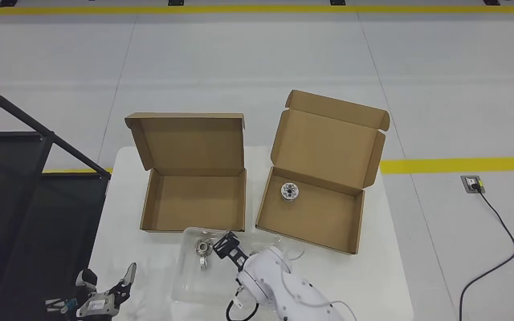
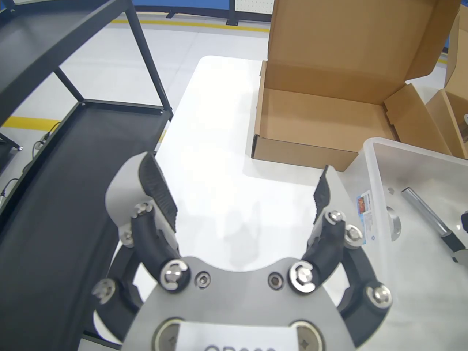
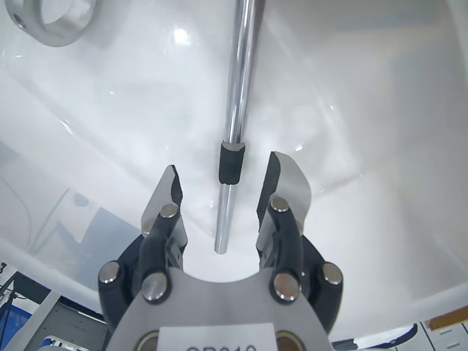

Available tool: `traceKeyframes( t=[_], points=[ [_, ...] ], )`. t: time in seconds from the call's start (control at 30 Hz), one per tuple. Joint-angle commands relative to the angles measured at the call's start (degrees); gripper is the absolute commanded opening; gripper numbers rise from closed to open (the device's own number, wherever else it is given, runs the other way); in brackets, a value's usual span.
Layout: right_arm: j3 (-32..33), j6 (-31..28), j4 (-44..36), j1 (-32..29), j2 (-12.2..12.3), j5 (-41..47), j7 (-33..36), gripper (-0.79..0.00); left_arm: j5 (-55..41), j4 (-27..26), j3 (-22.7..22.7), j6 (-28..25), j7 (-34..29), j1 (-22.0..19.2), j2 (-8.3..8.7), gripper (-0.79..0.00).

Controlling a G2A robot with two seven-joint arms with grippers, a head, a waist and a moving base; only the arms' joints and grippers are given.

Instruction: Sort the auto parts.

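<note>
- Auto parts point(image 1: 202, 250) are split up right now. Most sit in the see-through tub at the lower middle of the top view, and one is already in a box.
- The table point(image 1: 120, 217) is white, with both boxes lined up just behind the tub. My guess is that keeps each drop-off a short carry.
- The right box point(image 1: 321, 221) has its lid flipped back, and a single round part point(image 1: 289, 190) lies near its upper-left corner.
- The left box point(image 1: 193, 205) is open too, and I can't spot any part in it yet.
- The clear bin point(image 1: 183, 273) is the pick-from tub. It holds a rod, a ring and something small beside the ring that I can't make out.
- The right claw point(image 3: 225, 169) is down inside the bin with its jaws apart either side of the rod's thin end, not touching it. It looks squared up for a pinch.
- The left claw point(image 1: 108, 293) is at the lower left of the top view, spread wide and holding nothing. It's beside the bin, probably parked clear of the other arm.
- The rod point(image 3: 241, 74) is shiny with a black band and lies flat on the bin floor.
- The ring point(image 3: 51, 5) is chunky metal and lies near the rod's far end without touching it.
</note>
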Motion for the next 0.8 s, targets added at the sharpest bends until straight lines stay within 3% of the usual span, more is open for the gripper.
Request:
traceKeyframes(
  t=[0.0, 0.07, 0.13, 0.5, 0.57, 0.6, 0.63, 0.77],
  points=[
    [0.08, -0.24, 1.34, 0.58, -0.27, 0.76, -0.05, -0.419, 0.0, 0.0, 0.0, 0.0, 0.0, 0.0, 0.0, 0.0],
    [-0.03, -0.49, 2.35, 0.98, -0.53, 1.29, -0.22, -0.428, 0.0, 0.0, 0.0, 0.0, 0.0, 0.0, 0.0, 0.0],
    [-0.15, -0.58, 3.35, 1.39, -0.78, 1.57, -0.31, -0.489, 0.0, 0.0, 0.0, 0.0, 0.0, 0.0, 0.0, 0.0],
    [-1.39, 0.47, 7.7, 3.36, -2.31, 1.91, -0.22, -0.474, 0.0, 0.0, 0.0, 0.0, 0.0, 0.0, 0.0, 0.0],
    [-1.59, 0.78, 8.45, 3.69, -2.57, 1.81, -0.06, -0.563, 0.0, 0.0, 0.0, 0.0, 0.0, 0.0, 0.0, 0.0],
    [-1.68, 0.94, 8.74, 3.84, -2.71, 1.75, -0.1, -0.733, 0.0, 0.0, 0.0, 0.0, 0.0, 0.0, 0.0, 0.0],
    [-1.75, 1.12, 9.02, 3.96, -2.83, 1.68, -0.18, -0.785, 0.0, 0.0, 0.0, 0.0, 0.0, 0.0, 0.0, 0.0],
    [-1.45, 1.7, 9.22, 4.17, -3.08, 1.45, -1.05, -0.785, 0.0, 0.0, 0.0, 0.0, 0.0, 0.0, 0.0, 0.0]
  ],
)
